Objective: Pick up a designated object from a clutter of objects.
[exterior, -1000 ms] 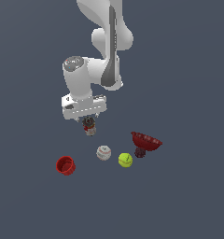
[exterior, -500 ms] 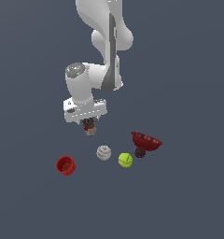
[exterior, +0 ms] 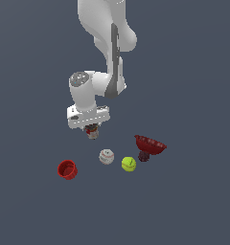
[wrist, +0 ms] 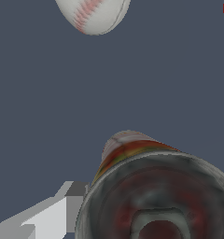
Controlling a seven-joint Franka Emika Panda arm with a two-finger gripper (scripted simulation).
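Four loose items are sitting low in the exterior view, strung in a shallow row: the red cup point(exterior: 67, 169) at lower left, the white baseball point(exterior: 106, 156) near centre, the yellow-green tennis ball point(exterior: 129, 164) just right of it, and the dark red bowl point(exterior: 150, 145) furthest right, tilted on its foot. Plain grey floor point(exterior: 193, 201) is stretching out around them on every side, with wide bare room toward the frame edges and a clear gap between cup and baseball. Above that gap, the gripper point(exterior: 92, 132) is hanging from the white arm point(exterior: 107, 43) at centre-left, and the fingers are pinching the labelled can point(exterior: 92, 133), which is sitting on the floor. Seen from the wrist, the can point(wrist: 156, 191) is filling the lower right (dark metallic top toward the camera, red and white label beyond), with one pale finger point(wrist: 48, 217) pressing against its side and the baseball point(wrist: 93, 14) showing at the upper edge, well apart.
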